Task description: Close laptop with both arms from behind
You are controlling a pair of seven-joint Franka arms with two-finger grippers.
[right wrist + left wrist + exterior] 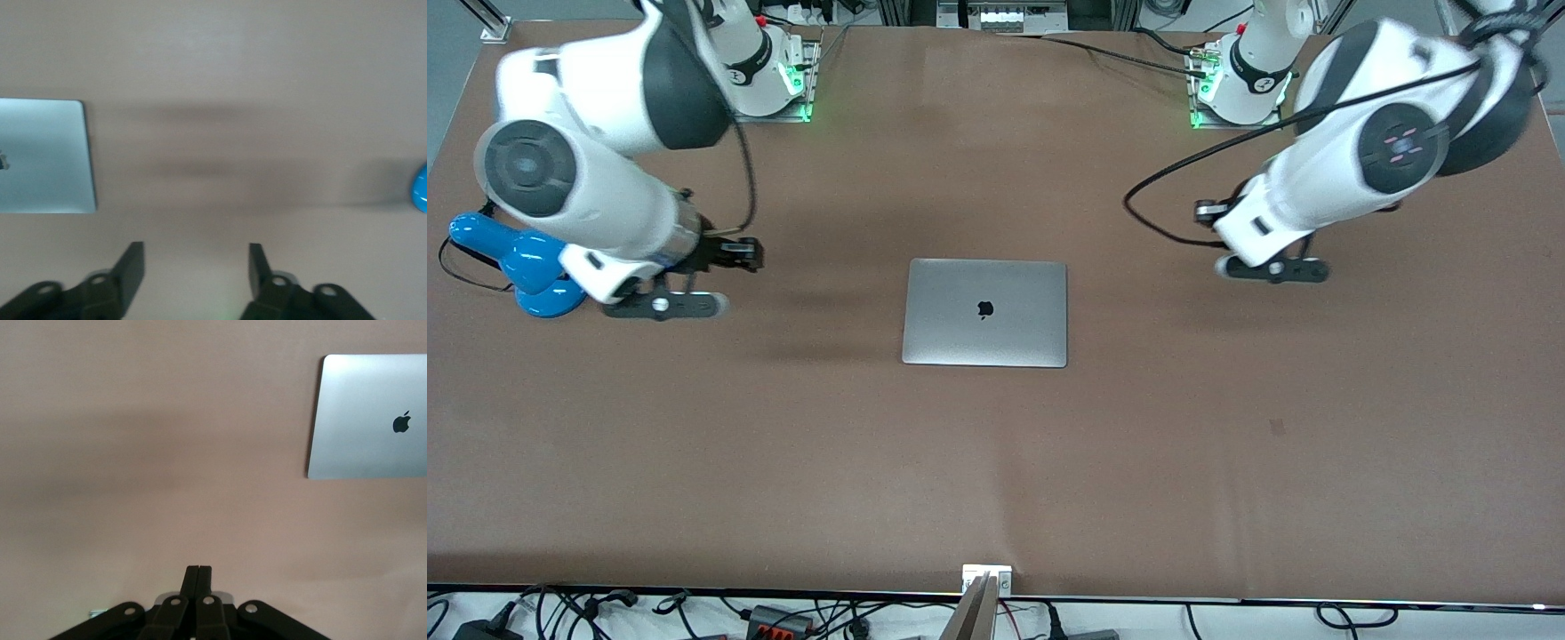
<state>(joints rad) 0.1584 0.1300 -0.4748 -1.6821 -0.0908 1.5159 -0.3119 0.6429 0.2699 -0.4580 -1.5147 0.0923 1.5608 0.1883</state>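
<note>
The silver-grey laptop (985, 333) lies closed and flat in the middle of the table, its lid with the black apple logo facing up. It also shows in the left wrist view (363, 420) and in the right wrist view (40, 160). My left gripper (1272, 269) hangs over bare table toward the left arm's end, apart from the laptop; its fingers (192, 577) are pressed together, empty. My right gripper (665, 305) hangs over bare table toward the right arm's end, apart from the laptop; its fingers (133, 263) stand wide apart, empty.
A blue desk lamp (525, 267) lies at the right arm's end of the table, right beside the right gripper; its edge shows in the right wrist view (420, 188). The brown table (996, 471) stretches wide around the laptop. The arms' bases stand along the table's edge farthest from the front camera.
</note>
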